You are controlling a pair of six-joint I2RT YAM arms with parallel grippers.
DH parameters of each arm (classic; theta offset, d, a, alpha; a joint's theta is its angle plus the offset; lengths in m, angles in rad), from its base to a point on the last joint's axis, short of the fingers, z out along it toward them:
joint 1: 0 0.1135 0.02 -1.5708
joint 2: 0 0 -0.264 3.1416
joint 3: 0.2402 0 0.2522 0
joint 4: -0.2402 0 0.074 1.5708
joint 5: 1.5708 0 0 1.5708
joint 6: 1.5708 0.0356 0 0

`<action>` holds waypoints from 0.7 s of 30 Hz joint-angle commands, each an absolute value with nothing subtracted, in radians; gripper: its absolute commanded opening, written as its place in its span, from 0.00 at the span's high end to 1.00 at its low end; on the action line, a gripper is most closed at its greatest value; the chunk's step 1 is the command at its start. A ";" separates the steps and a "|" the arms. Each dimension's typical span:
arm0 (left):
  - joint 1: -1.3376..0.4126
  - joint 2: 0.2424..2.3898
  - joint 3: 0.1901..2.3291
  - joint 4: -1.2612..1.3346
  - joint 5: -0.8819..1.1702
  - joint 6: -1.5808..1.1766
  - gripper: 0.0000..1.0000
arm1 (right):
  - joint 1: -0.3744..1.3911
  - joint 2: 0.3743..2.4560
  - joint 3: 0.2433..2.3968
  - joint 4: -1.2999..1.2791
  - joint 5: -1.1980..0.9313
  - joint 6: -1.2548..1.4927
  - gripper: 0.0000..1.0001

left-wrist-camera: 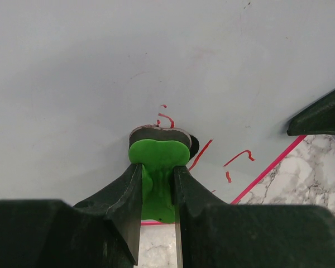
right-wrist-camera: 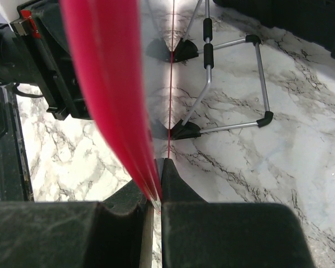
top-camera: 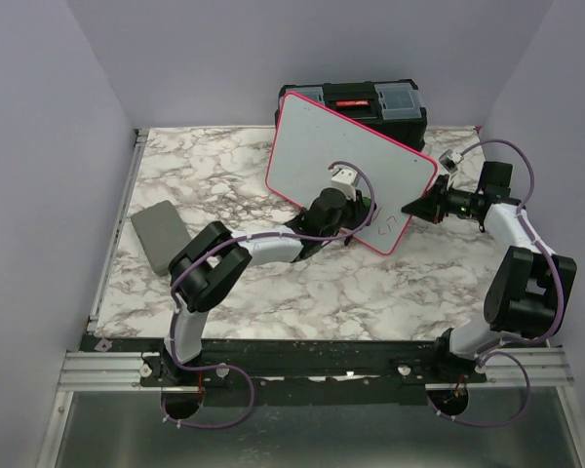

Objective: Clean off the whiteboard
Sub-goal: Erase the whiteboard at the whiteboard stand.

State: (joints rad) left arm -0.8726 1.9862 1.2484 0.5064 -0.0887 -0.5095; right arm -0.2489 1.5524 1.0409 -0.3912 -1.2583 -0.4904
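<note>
Whiteboard [top-camera: 312,156] rim in outstretched R pincer [top-camera: 410,208]

left pincer [left-wrist-camera: 157,172] clamped, right pincer [right-wrist-camera: 157,188] clamped

- A plain lilac-grey left wall [top-camera: 39,146], back wall [top-camera: 302,44] and right wall [top-camera: 565,78] close in the space.
- The surface [top-camera: 302,297] has a white marble pattern with grey veins.
- An aluminium rail [top-camera: 97,369] runs along the near edge of the surface, and a thin metal strip [top-camera: 117,234] runs along its left edge.
- Below the rail lies a dull grey sheet [top-camera: 322,439].
- The light is soft and even, and shadows are faint.
</note>
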 commanded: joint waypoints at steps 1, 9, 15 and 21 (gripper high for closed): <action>-0.869 2.025 1.262 0.422 -0.085 -0.490 1.00 | -0.227 1.548 1.046 -0.495 -1.379 -0.456 0.99; -0.784 1.988 1.453 0.306 -0.087 -0.442 1.00 | -0.228 1.547 1.046 -0.496 -1.379 -0.457 0.99; -0.742 1.988 1.559 0.271 -0.073 -0.452 1.00 | -0.227 1.552 1.046 -0.496 -1.378 -0.460 0.99; -0.735 2.016 1.600 0.287 -0.011 -0.513 1.00 | -0.227 1.554 1.048 -0.497 -1.376 -0.462 0.99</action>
State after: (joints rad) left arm -0.7860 1.9869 1.5211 0.1455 0.0265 -0.4858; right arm -0.2489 1.5528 1.0428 -0.3824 -1.2564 -0.4911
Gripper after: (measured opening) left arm 0.218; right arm 0.070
